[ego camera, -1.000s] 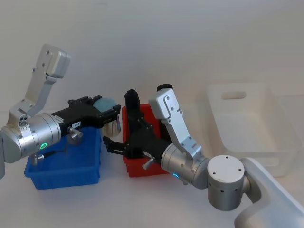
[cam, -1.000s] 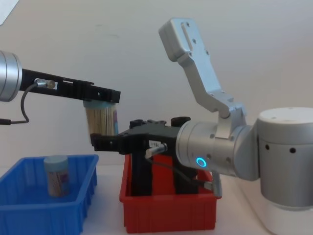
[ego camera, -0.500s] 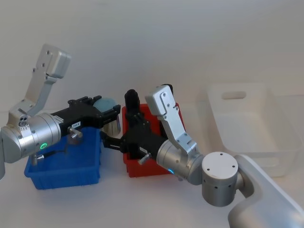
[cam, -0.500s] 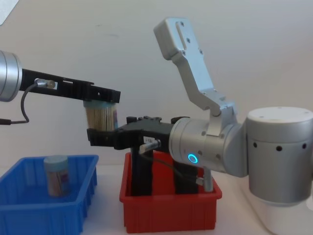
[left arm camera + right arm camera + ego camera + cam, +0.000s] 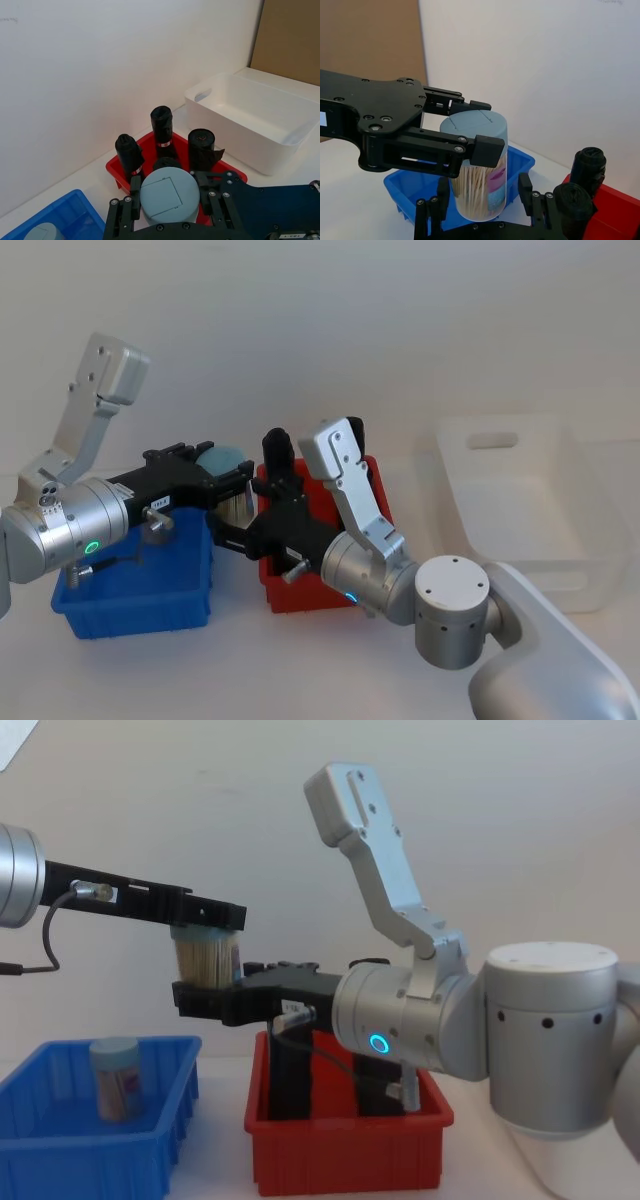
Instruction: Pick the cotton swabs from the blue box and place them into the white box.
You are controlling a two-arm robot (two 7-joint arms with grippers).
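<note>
Bright, even, diffuse light, seemingly from above; shadows are soft and glare is slight.
In the head view the white tabletop [image 5: 300, 680] and the wall run together, and the large smooth white plastic tub [image 5: 510, 490] at far right is almost washed out against them. Faint grey shadows sit tight under the near sides of the low bright-blue plastic bin [image 5: 140, 622] and the red plastic bin [image 5: 285, 601]. The clear cylindrical jar of cotton swabs [image 5: 480, 190] has a dull sheen on its pale blue lid.
</note>
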